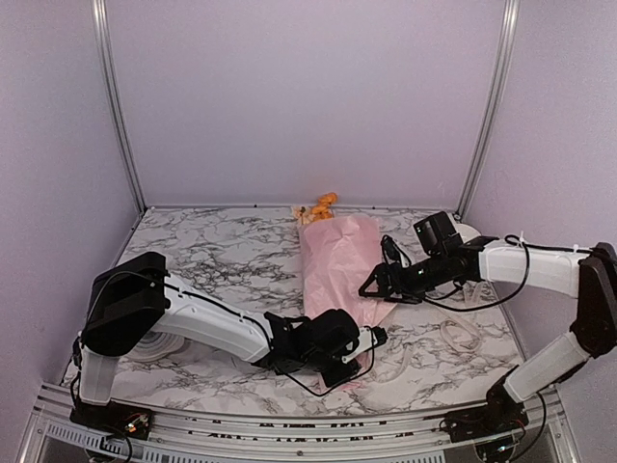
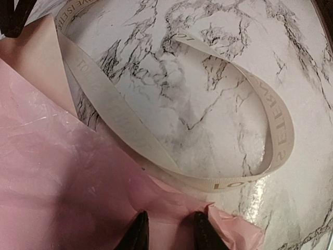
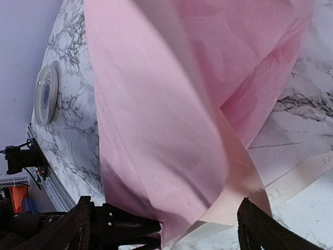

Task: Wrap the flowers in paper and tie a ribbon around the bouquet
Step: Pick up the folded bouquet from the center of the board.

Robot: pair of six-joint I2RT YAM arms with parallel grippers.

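Observation:
The bouquet [image 1: 333, 265] lies mid-table as a cone of pink paper [image 3: 156, 104], with orange flowers [image 1: 318, 206] poking out at its far end. My left gripper [image 1: 364, 349] is at the cone's near, narrow end, and the left wrist view shows its fingertips [image 2: 138, 234] part open over the edge of the paper [image 2: 62, 172]. My right gripper [image 1: 378, 285] hovers at the cone's right side with its fingers [image 3: 257, 229] spread wide, open and holding nothing. The cream ribbon [image 2: 156, 153] lies looped on the marble right of the narrow end, also seen from the top [image 1: 461, 333]. The stems are hidden.
A round grey ringed disc [image 3: 46, 94] sits near the table's front left, partly under my left arm [image 1: 149, 345]. The marble table [image 1: 212, 251] is walled by lilac panels on three sides. A metal rail [image 1: 289, 424] runs along the near edge.

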